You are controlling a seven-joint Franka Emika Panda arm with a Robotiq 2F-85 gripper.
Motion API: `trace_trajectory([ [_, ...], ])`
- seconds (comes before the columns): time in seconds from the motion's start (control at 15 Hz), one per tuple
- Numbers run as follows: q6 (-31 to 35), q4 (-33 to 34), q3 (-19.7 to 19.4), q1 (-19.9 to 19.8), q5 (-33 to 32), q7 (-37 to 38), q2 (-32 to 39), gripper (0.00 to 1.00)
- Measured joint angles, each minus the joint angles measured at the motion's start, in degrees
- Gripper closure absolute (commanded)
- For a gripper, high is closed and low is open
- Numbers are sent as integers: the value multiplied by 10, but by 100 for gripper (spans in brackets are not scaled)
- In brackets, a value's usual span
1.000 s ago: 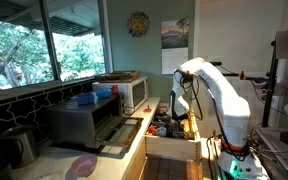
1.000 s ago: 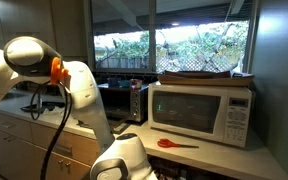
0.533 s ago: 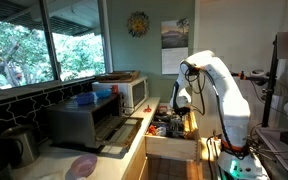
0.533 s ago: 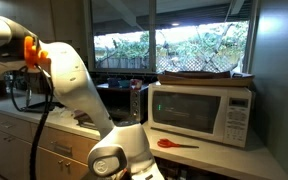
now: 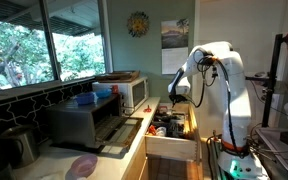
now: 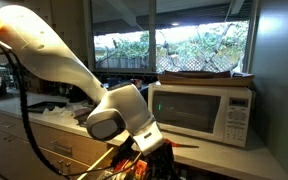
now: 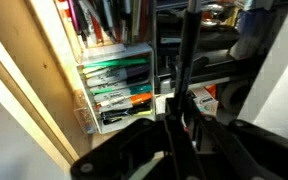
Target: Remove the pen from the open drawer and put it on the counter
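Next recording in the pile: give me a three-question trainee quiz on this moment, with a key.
1. True or false: the drawer is shut.
2. Where is the gripper? A: above the drawer; B: deep inside the drawer; C: beneath the drawer.
3. Fill in: in the wrist view, the gripper appears shut on a dark slim ____.
Key: 1 false; 2 A; 3 pen.

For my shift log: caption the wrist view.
Gripper holds a dark pen above a marker tray in the drawer.
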Motion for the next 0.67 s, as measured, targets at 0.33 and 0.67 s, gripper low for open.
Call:
trace_trajectory([
  [0.33,6,-10,7,4,-2,1,-23,97],
  [0.67,97,-11,21,90,-19,66,-23,97],
])
